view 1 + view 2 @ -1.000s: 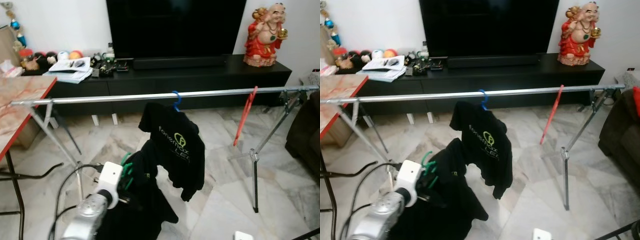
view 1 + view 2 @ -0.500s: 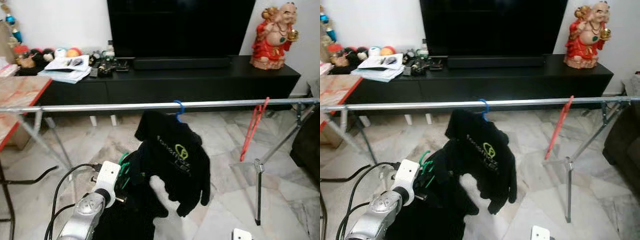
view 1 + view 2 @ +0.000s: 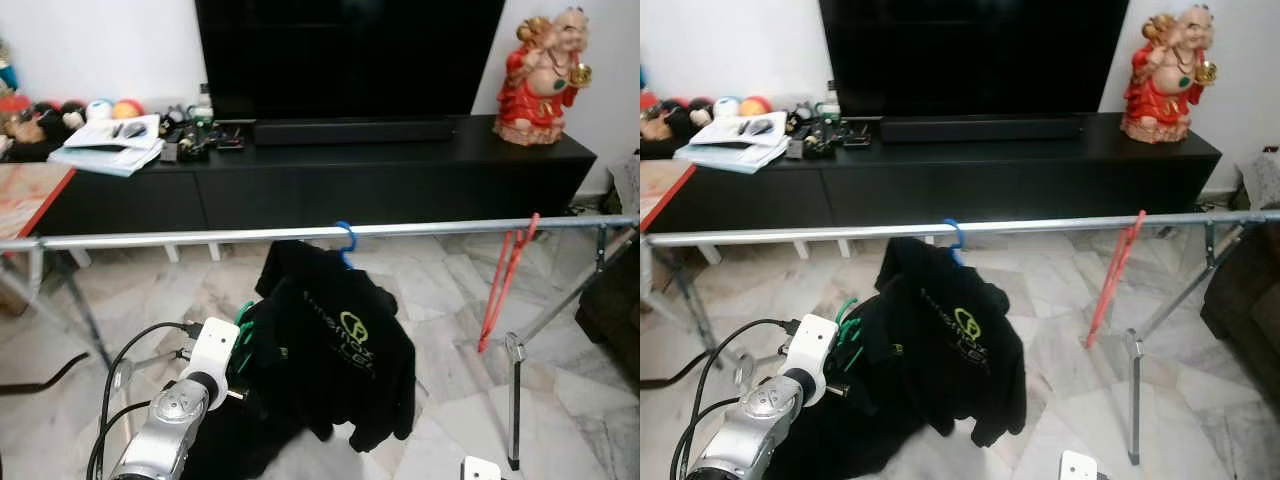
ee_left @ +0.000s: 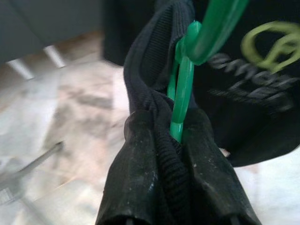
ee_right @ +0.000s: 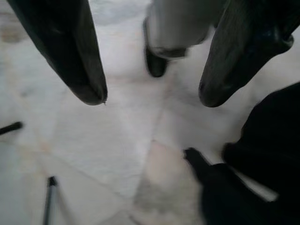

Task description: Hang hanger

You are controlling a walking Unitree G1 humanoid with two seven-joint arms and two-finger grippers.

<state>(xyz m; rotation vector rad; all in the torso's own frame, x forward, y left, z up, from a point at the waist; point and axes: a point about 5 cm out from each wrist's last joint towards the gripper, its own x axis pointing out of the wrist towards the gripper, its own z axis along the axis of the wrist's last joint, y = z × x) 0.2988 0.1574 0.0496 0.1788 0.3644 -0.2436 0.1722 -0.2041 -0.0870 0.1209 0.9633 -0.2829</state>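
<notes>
Green hanger (image 4: 182, 91) with black shirt pinched in left gripper (image 4: 176, 140), below the rail (image 3: 200, 237). Could snag the hung shirt (image 3: 345, 340) there. Right gripper (image 5: 150, 98) spread, idle.

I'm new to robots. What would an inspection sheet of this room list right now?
Surface: marble floor, silver drying rail across the room.
Job's things: green hanger carrying a black garment; black shirt on a blue hanger and a bare red hanger on the rail.
Clutter: papers, balls and small items on the black TV cabinet; red figurine.
End effectors: left end effector shut on the green hanger and cloth; right end effector open, pointing at the floor.
Cables: black cable along the left arm.
Surroundings: dark TV, white wall.
</notes>
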